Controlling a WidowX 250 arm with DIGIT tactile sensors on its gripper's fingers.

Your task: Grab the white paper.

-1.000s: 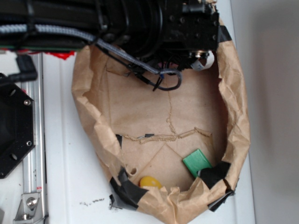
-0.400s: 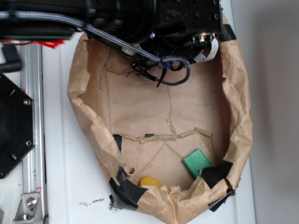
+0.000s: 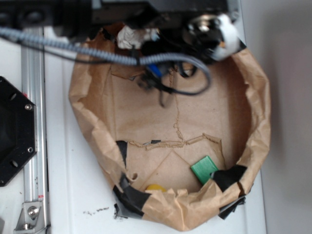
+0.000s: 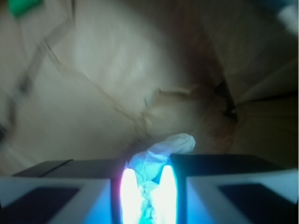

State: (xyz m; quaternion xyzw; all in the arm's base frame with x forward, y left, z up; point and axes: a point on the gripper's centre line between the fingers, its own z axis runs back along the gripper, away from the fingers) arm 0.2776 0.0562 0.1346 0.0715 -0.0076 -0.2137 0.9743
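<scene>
The white paper [image 4: 161, 150] is a crumpled wad pinched between my two glowing fingers [image 4: 132, 193] in the wrist view, its top poking out beyond them. My gripper [image 4: 148, 189] is shut on it, above the brown bag's floor. In the exterior view the white paper [image 3: 127, 36] shows at the top, beside the black arm [image 3: 165, 12] and over the bag's far rim. The fingers themselves are blurred and mostly hidden there.
A brown paper bag [image 3: 90, 126], patched with black tape [image 3: 131, 195], lies open around the work area. Inside it are a green block [image 3: 204, 169] and a yellow object [image 3: 155, 187]. The arm's grey cable [image 3: 73, 48] crosses the top. A black base [image 3: 14, 131] and metal rail [image 3: 33, 146] stand left.
The arm has pulled toward the top of the exterior view and risen. The white paper, hidden before, now shows in the gripper. The bag's rim has shifted a little.
</scene>
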